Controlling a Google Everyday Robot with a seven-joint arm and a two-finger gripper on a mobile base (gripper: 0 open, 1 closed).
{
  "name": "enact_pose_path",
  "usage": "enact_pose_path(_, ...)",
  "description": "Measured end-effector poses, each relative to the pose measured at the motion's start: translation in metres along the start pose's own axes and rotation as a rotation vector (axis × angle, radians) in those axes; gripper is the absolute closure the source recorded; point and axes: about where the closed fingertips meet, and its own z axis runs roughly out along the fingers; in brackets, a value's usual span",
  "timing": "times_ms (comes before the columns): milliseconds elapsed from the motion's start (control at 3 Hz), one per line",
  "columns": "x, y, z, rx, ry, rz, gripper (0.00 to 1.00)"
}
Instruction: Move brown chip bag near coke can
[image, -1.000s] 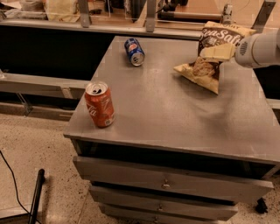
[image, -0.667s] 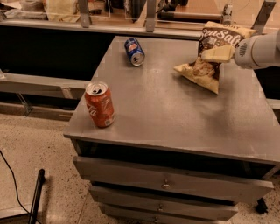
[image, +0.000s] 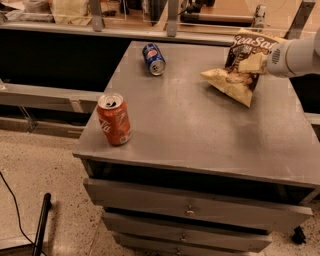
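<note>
The brown chip bag (image: 234, 80) is at the far right of the grey cabinet top (image: 200, 135), tilted with its lower corner pointing down toward the surface. My gripper (image: 253, 63) comes in from the right edge on a white arm and is closing on the bag's upper right part. The coke can (image: 114, 120) stands upright at the front left corner of the top, far from the bag and the gripper.
A blue Pepsi can (image: 154, 59) lies on its side at the back left of the top. Drawers (image: 190, 210) sit below the top. A railing and shelf (image: 170, 20) run behind. A black pole (image: 42, 220) leans on the floor at left.
</note>
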Motion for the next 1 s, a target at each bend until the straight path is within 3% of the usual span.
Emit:
enact_pose_path(333,-0.001,0.008,-0.002,-0.033,-0.003,0.012,0.95)
enact_pose_path(1000,-0.047,0.047,-0.023,-0.110,-0.011,-0.117,1.00)
